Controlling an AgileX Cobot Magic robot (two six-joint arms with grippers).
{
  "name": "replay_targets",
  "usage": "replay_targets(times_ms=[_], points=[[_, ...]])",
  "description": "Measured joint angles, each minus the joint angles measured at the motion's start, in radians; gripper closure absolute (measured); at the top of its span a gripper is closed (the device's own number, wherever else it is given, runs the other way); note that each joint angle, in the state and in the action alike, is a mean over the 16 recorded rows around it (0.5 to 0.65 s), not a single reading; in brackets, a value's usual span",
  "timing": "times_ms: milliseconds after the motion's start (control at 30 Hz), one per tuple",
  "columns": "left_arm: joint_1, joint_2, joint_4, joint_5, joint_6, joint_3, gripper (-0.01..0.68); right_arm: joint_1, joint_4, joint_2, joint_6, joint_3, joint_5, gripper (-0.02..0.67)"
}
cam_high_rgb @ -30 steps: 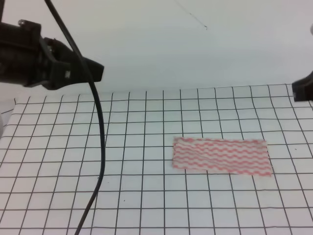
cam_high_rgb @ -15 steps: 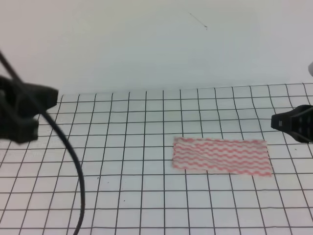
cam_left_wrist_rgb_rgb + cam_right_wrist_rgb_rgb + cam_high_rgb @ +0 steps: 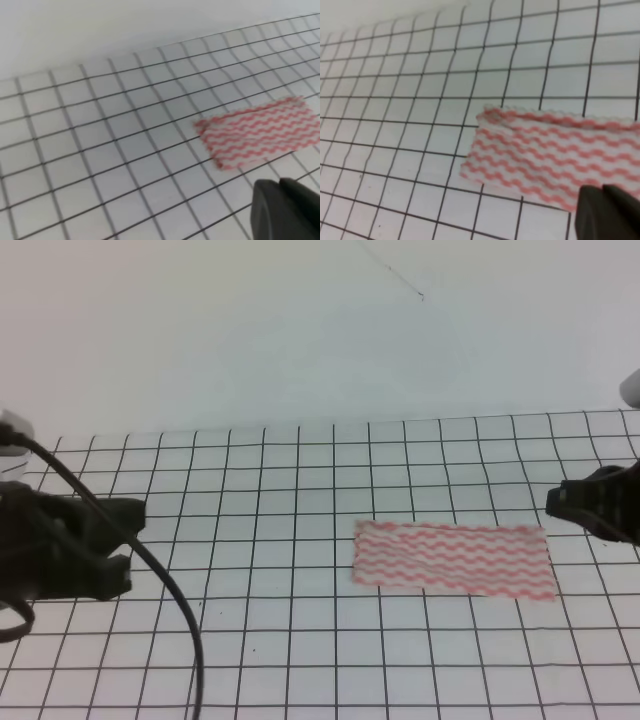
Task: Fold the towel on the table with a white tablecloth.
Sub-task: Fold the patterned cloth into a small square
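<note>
Exterior high view, left to right. The left gripper (image 3: 125,545) hovers low at the left edge of the surface (image 3: 280,640), its fingers parted with nothing between them, well apart from the towel (image 3: 452,558). The towel lies flat on the white tablecloth (image 3: 250,490), right of centre, its long axis running left–right along the grid lines. The right gripper (image 3: 556,502) sits just beside the towel's far right corner; whether its fingers are parted or closed cannot be told. The right arm is the nearer, so the towel's right end is judged the likelier first grasp point.
</note>
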Motion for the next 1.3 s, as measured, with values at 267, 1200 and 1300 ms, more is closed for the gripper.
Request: replay_targets(times_ms=[267,1200,1300], points=[[-0.026,0.033,-0.095,0.012,0.098,0.004,0.674,-0.001,0.045,0.125,0.035,0.000,-0.014,0.568],[-0.033,0.037,-0.105,0.044,0.117,0.004,0.674,-0.136,-0.128,0.319,0.129,-0.001,0.094,0.453],[-0.033,0.037,-0.105,0.045,0.121,0.004,0.674,-0.136,-0.089,0.339,0.102,-0.001,0.084,0.444]])
